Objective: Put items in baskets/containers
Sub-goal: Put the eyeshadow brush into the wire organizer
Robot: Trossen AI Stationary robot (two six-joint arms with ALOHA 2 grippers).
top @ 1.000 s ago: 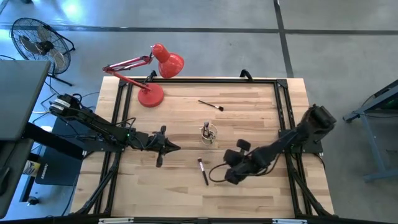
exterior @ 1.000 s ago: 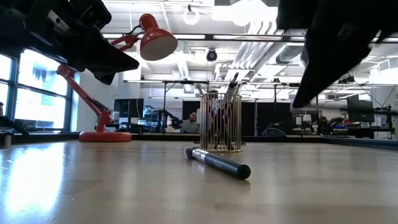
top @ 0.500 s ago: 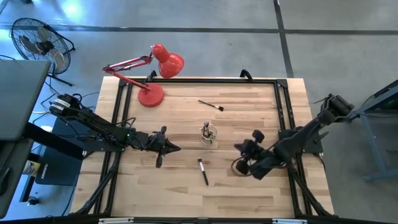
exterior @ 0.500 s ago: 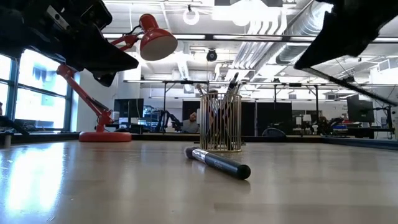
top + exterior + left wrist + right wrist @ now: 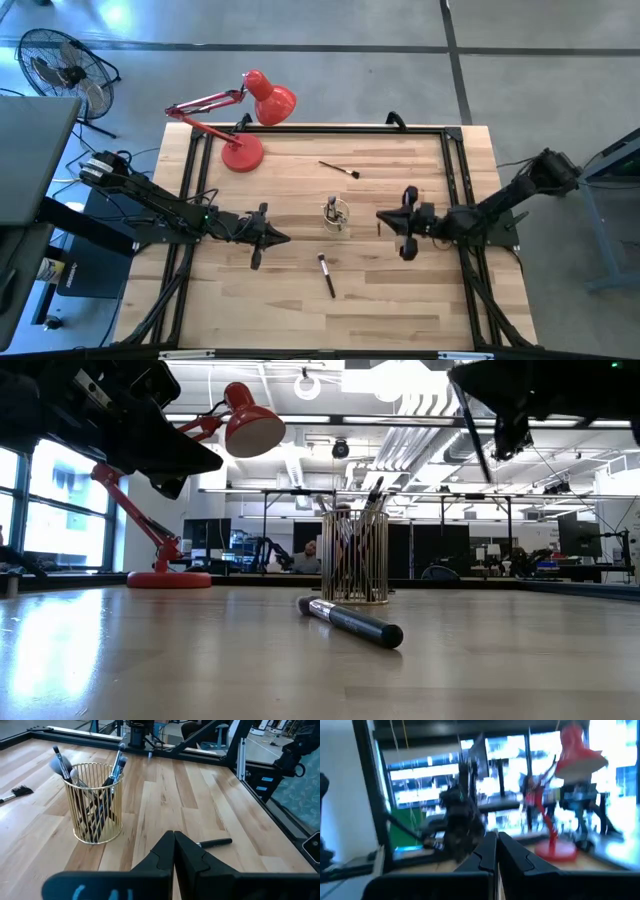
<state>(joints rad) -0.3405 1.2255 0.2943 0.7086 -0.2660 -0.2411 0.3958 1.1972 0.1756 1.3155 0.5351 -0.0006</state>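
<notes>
A gold wire cup point(image 5: 336, 214) stands upright at the table's middle with several makeup brushes upright in it; it also shows in the left wrist view point(image 5: 95, 802) and the low view point(image 5: 354, 557). One dark brush point(image 5: 327, 275) lies flat nearer the near edge point(image 5: 350, 622) point(image 5: 215, 842). Another brush point(image 5: 340, 169) lies toward the far edge. My left gripper point(image 5: 285, 238) hovers shut left of the cup point(image 5: 174, 840). My right gripper point(image 5: 381, 217) hovers shut right of the cup, pointing left point(image 5: 496, 839).
A red desk lamp point(image 5: 243, 152) stands on its base at the far left corner, its head point(image 5: 270, 103) hanging past the far edge. Black rails point(image 5: 452, 180) run along the table's sides. Bare wood lies along the near edge.
My right gripper has risen from beside the lying brush and swung toward the far edge. It has turned from slanting down to level and pointing at the table's left. The brush on the table has stayed in place.
</notes>
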